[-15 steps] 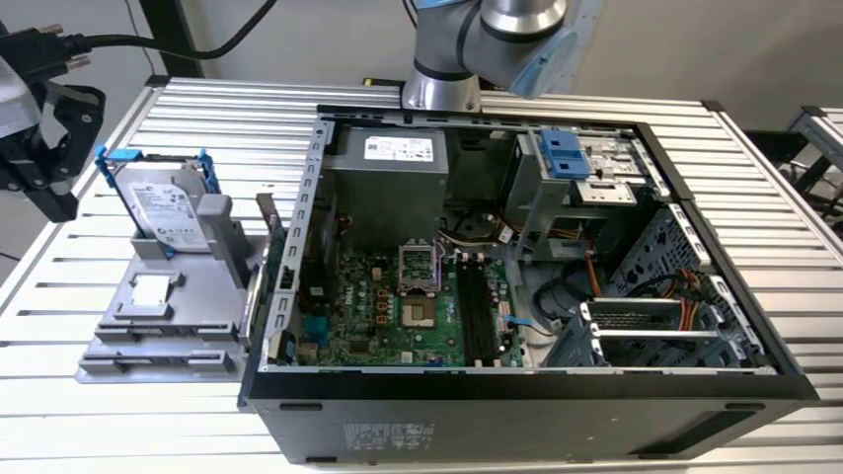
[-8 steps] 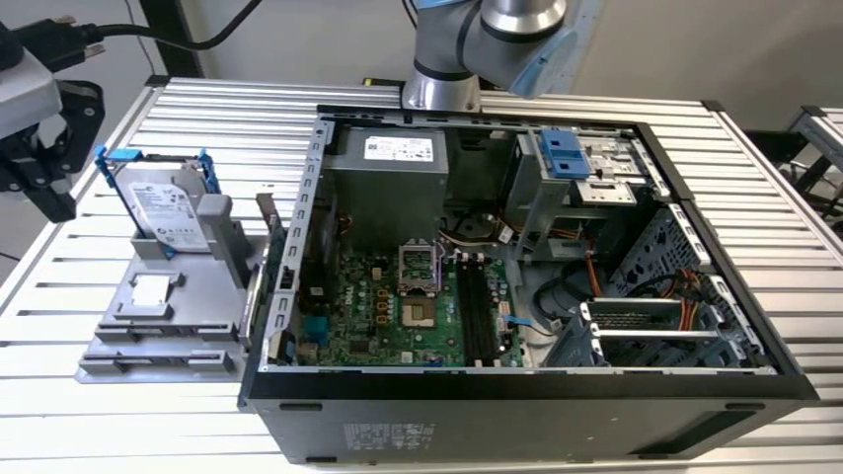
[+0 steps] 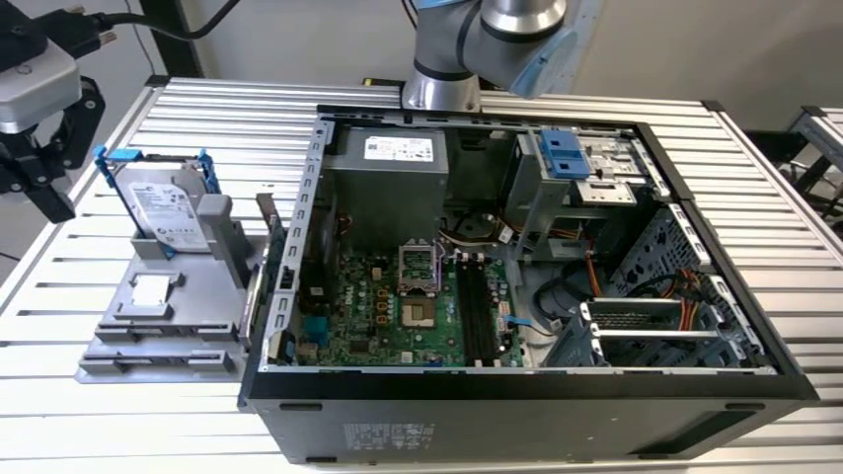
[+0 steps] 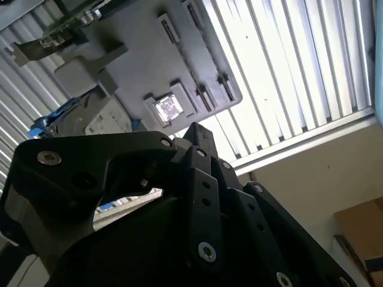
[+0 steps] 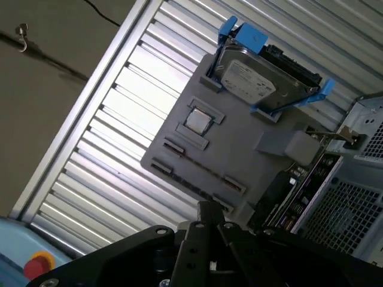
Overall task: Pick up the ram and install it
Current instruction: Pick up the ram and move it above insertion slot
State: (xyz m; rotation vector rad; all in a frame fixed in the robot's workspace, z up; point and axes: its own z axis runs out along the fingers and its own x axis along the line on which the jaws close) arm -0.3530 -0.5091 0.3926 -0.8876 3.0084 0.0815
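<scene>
My gripper (image 3: 39, 183) hangs at the exterior view's far left, off the edge of the table and clear of the grey parts holder (image 3: 138, 341). Its black linkage (image 4: 179, 209) is close to the lens in both wrist views, with the holder beyond it. A thin dark strip (image 5: 197, 181) sits edge-up in the holder's long groove; it may be the ram, but I cannot tell for sure. Nothing shows in my gripper. The open computer case (image 3: 527, 395) lies on the table, its motherboard (image 3: 382, 316) exposed with long black slots (image 3: 475, 314).
A silver hard drive in a blue bracket (image 3: 165, 202) stands upright on the holder. An expansion card (image 5: 299, 191) stands between the holder and the case wall. The arm's base (image 3: 441, 89) rises behind the case. The table is slatted aluminium (image 3: 224, 118).
</scene>
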